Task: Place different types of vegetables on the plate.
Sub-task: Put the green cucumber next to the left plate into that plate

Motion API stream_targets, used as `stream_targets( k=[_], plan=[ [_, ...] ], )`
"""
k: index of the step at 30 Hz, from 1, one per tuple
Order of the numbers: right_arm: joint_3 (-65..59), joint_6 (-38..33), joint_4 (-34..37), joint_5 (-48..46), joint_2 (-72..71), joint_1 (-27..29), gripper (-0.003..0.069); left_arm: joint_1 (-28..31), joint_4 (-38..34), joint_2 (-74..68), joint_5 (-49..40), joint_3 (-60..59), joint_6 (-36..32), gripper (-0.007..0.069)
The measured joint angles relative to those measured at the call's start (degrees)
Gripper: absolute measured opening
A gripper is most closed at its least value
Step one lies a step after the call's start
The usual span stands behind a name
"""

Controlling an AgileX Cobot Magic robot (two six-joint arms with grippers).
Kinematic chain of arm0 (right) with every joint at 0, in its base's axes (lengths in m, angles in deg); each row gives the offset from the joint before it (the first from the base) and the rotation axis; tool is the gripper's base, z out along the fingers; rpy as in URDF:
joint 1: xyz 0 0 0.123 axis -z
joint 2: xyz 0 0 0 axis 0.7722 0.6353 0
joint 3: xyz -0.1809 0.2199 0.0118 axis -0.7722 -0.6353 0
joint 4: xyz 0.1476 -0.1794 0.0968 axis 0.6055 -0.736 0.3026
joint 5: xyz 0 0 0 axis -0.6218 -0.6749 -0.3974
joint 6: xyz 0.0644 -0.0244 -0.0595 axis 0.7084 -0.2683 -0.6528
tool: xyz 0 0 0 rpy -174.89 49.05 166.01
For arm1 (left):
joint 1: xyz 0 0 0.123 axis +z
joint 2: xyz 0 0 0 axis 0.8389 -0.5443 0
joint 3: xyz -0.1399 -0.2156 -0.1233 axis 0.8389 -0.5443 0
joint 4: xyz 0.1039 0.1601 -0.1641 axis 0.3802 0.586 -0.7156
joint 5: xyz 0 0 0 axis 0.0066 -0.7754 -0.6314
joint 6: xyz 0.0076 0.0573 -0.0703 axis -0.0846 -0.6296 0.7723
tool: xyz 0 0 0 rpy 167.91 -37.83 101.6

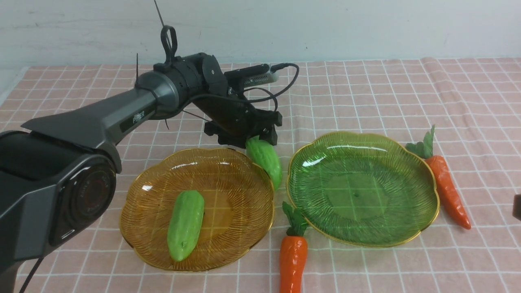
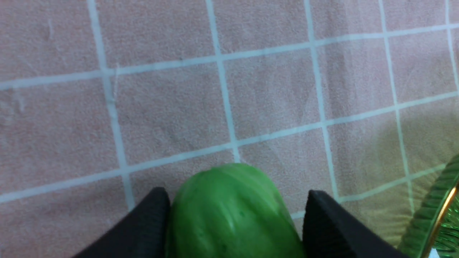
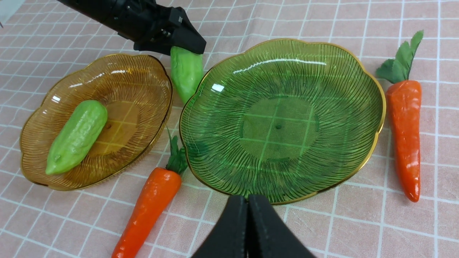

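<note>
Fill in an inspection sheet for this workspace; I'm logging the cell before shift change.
Surface: pink checked cloth, lying flat.
Job's things: amber plate holds one gourd; green plate is empty; second gourd lies between the plates; one carrot lies on the cloth in front of the gap between the plates; other carrot lies right of the green plate.
Clutter: nothing seen.
Grippers: left gripper astride the second gourd, grip unclear; right gripper shut, empty.
Cables: black cable looped over the left wrist, clear of the plates.
Surroundings: white wall behind.
</note>
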Motion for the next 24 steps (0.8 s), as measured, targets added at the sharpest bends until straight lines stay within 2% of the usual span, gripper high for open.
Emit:
stream_targets(
  k=[3, 9, 14, 20, 21, 24],
  plan=[
    [0.0, 0.0, 0.0, -0.7, 0.0, 0.0, -0.0015, -0.3, -0.8, 0.0, 0.2, 0.1, 0.1, 0.0315],
    [0.0, 0.0, 0.0, -1.9, 0.0, 0.0, -0.0015, -0.2, -4.8, -0.3, 0.7, 1.9, 0.0, 0.0287],
    [0.0, 0.0, 0.0, -2.5, 0.0, 0.0, -0.0015, 0.3, -8.2, -0.6, -1.1, 8.4, -2.0, 0.0279],
    [0.1, 0.6, 0.0, -3.0, 0.0, 0.0, -0.0015, 1.1, -7.2, -0.4, -15.9, 22.7, -3.8, 0.0279],
    [1.1, 1.2, -0.3, -3.7, 0.4, 0.0, -0.0015, 1.2, -3.4, -0.4, -23.3, 29.0, -3.3, 0.0279],
    [3.7, 1.4, -0.6, -5.4, 1.9, 0.0, -0.0015, 1.1, 3.3, 0.9, -26.0, 33.4, -1.1, 0.0279]
  ],
)
